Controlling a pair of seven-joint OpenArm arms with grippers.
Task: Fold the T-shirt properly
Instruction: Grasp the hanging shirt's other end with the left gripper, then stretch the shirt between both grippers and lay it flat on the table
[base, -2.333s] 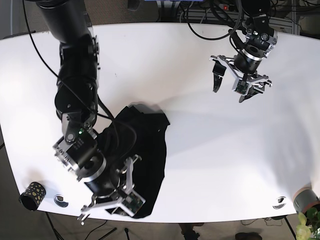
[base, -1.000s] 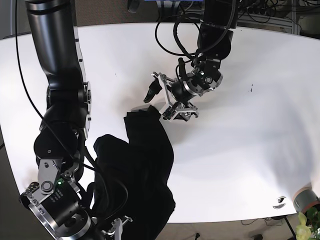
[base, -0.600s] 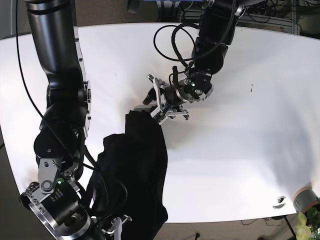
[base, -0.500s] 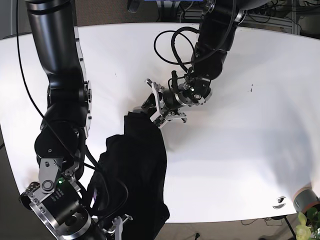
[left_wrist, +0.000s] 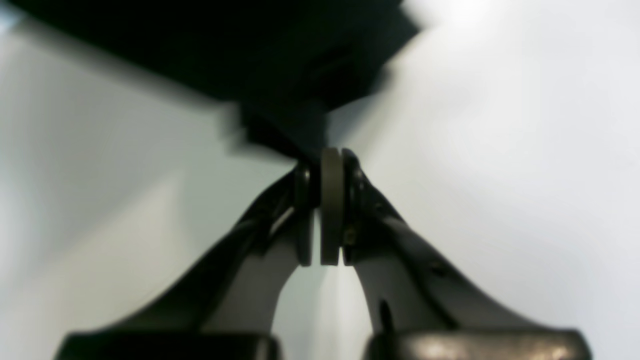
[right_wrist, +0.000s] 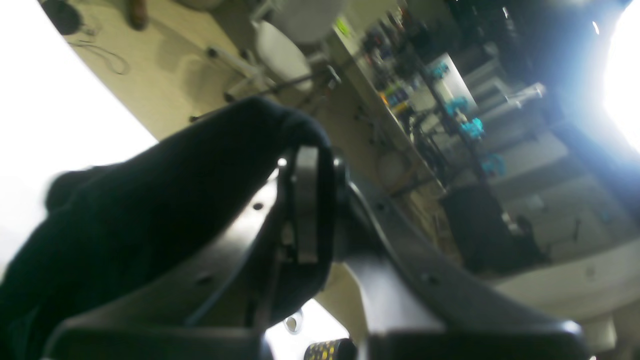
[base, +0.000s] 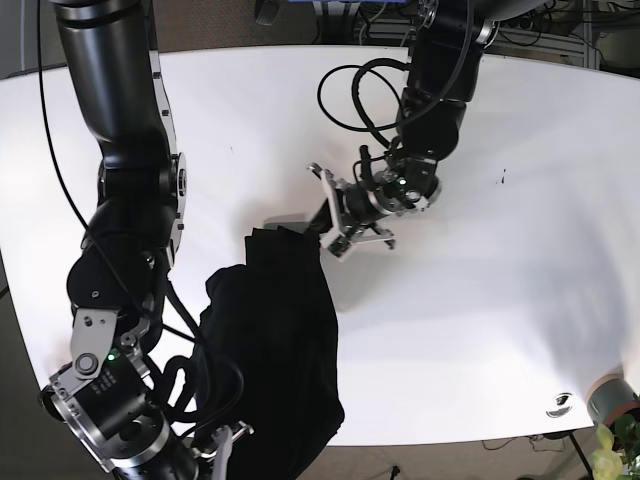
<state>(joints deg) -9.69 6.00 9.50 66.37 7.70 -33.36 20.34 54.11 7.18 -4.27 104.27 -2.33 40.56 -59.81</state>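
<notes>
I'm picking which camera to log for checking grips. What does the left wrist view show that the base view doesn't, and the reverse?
Only the left wrist view shows the left hand close up, its fingers pressed together on a corner of the black T-shirt.

Only the base view shows the whole scene: both arms, the white table, and the shirt stretching from the left hand down toward the right arm at the near edge.

Both show the left hand, the shirt and the table.
</notes>
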